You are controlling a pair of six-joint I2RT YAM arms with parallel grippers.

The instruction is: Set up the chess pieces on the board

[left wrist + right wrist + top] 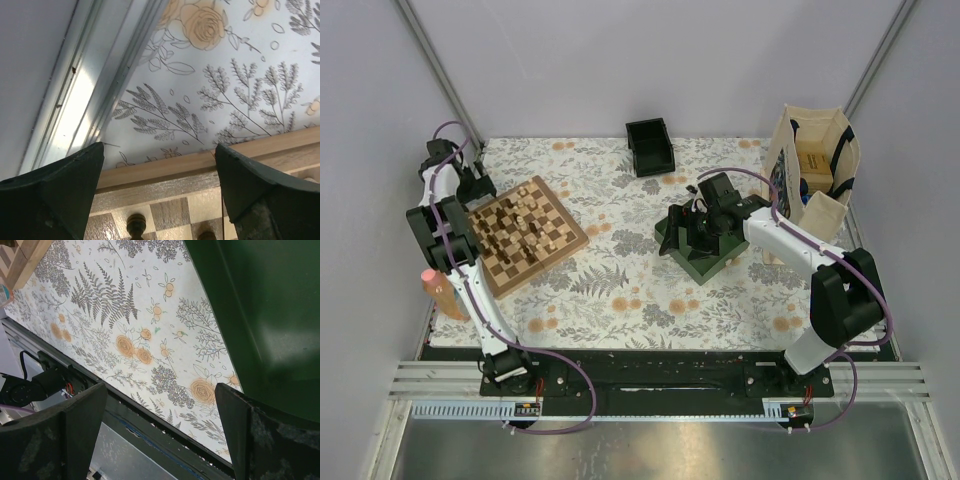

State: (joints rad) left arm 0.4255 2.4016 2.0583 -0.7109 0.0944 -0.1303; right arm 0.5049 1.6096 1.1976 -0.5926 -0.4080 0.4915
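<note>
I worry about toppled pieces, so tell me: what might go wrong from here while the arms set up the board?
1. The left gripper hangs open over the board's border, with dark chess pieces close below, between its fingers; lowering could knock them over.
2. The pieces stand crowded mid-board, so wide jaws may bump neighbours.
3. The right gripper sits close to the green tray's wall and might catch it.

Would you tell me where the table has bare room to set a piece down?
Free: the floral cloth between the board and the green tray, and the near strip before both. Crowded: the board's squares, and the far right corner by the tote bag.
</note>
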